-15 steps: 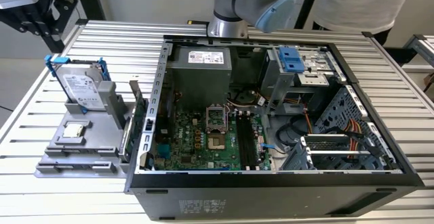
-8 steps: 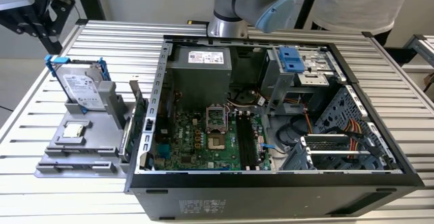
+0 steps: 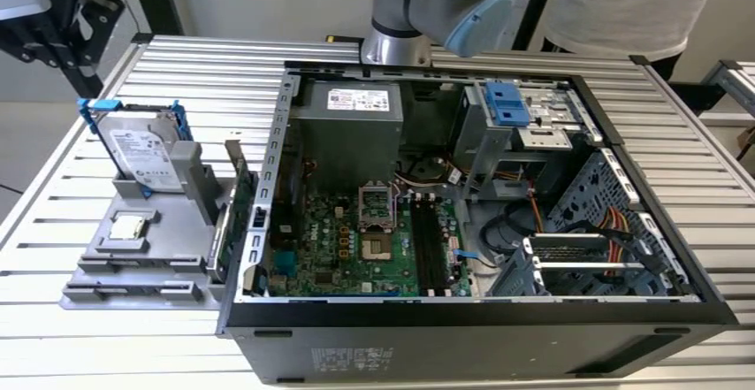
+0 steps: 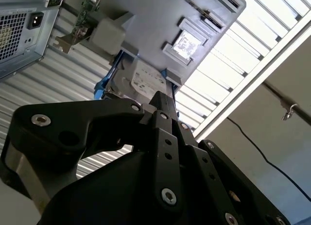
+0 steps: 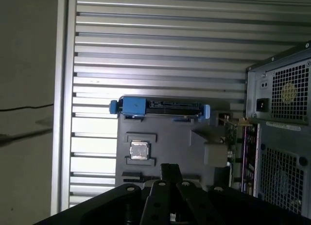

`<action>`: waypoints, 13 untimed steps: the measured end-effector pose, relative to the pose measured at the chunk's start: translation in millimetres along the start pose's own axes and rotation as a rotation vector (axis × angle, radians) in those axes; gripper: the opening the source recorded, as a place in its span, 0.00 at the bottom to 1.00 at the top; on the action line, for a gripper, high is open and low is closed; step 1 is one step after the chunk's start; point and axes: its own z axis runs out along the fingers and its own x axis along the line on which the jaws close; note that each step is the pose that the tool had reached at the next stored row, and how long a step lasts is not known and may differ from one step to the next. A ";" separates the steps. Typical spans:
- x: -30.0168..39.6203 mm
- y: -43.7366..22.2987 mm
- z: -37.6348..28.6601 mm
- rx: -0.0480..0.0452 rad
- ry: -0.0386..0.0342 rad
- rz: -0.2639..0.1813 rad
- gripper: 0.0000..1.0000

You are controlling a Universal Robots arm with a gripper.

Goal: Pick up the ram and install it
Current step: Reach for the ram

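Tool [image 5: 170,170] clenched, empty, high above the grey holder [image 5: 184,147], which sits on the exterior view's left of the PC case [image 3: 472,355]. The ram [image 3: 217,247] looks to stand on edge in the holder, just beside the green card [image 3: 243,197]. Risk: an off-line approach snags the card.
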 end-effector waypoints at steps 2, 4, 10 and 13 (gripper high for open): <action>0.8 -1.3 -0.1 0.0000 0.0001 0.000 0.00; 1.7 -2.5 -0.2 0.0000 0.0000 0.000 0.00; 3.9 -5.3 -0.3 0.0000 0.0000 0.000 0.00; 4.4 -7.5 -0.5 0.0000 0.0000 0.000 0.00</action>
